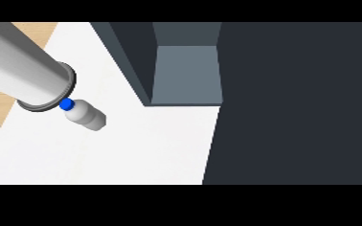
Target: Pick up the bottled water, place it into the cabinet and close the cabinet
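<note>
White counter top (127,153) fills the lower left of the view, with a strip of light wood at its far left edge. Over that edge a large grey cylindrical object (32,72) slants down and ends in a dark ring just left of the small white plastic water bottle with a blue cap (86,115). The bottle stands tilted on the counter, its cap touching or nearly touching the ring. No hand shows, so whether any fingers are spread or curled, or have hold of the bottle, cannot be told. Right of the bottle, well apart, stands the dark grey cabinet (283,100), its door (127,62) swung open and a paler grey inner compartment (187,74) exposed.

The pick-up step appears to be in hand, as the bottle is not yet in the cabinet. Next, the bottle probably needs a secure grasp, then carrying rightward into the open compartment.
</note>
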Motion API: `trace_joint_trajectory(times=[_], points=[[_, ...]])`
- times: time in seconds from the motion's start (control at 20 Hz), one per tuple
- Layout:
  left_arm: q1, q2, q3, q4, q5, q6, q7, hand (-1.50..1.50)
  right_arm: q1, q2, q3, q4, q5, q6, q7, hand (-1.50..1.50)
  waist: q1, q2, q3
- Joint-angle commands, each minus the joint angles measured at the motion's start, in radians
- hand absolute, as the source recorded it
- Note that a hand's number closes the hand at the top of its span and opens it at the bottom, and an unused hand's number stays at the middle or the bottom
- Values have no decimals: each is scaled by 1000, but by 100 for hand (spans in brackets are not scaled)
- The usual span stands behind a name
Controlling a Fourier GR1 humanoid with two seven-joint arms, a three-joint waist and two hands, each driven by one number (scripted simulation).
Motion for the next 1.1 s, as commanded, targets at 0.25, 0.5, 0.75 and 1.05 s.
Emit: trace_joint_trajectory(times=[0.25,0.5,0.75,1.05], points=[[-19,-13,-35,172,-65,-77,-118,-150,-25,-35,44,-36,134,-50,29,-150,-5,2,0],[13,-50,-43,282,-84,-122,-216,-150,-32,-60,29,-49,116,-75,20,-150,-1,2,0],[-60,-82,-123,354,-200,-65,-255,-150,-60,-45,159,-65,218,-138,85,-150,-6,1,-1],[-66,-113,-109,579,-248,-98,-475,-150,-66,-110,87,-72,131,-129,53,-150,-10,3,0]])
